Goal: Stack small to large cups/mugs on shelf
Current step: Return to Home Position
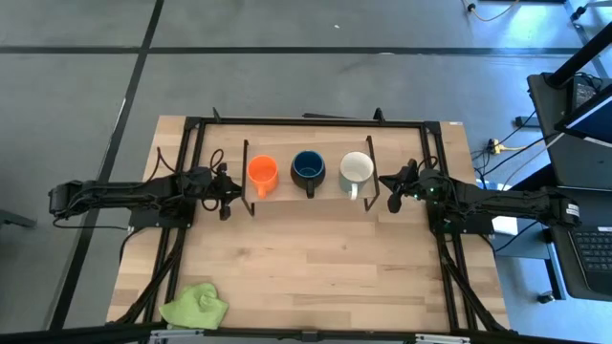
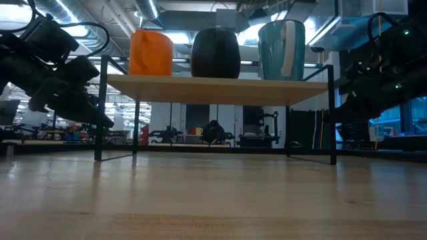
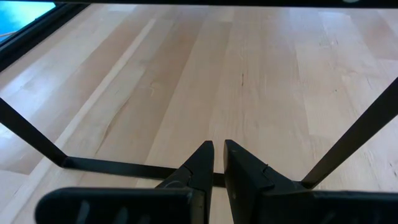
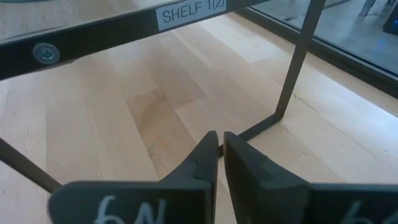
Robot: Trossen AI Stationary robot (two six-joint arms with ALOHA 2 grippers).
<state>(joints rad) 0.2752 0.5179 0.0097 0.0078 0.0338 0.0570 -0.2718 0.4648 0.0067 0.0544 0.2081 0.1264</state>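
On the shelf (image 2: 213, 90), a pale wood board on thin black wire legs, you have the orange mug (image 1: 262, 173), dark blue mug (image 1: 308, 167) and white mug (image 1: 356, 169) in a row, left end to right. The wrist views show you the grip: left gripper (image 3: 218, 152) and right gripper (image 4: 221, 143) clenched, empty, beside the shelf's ends.

Dark jointed arms (image 1: 115, 193) — each tool (image 3: 217, 146) black, wedge-fingered.
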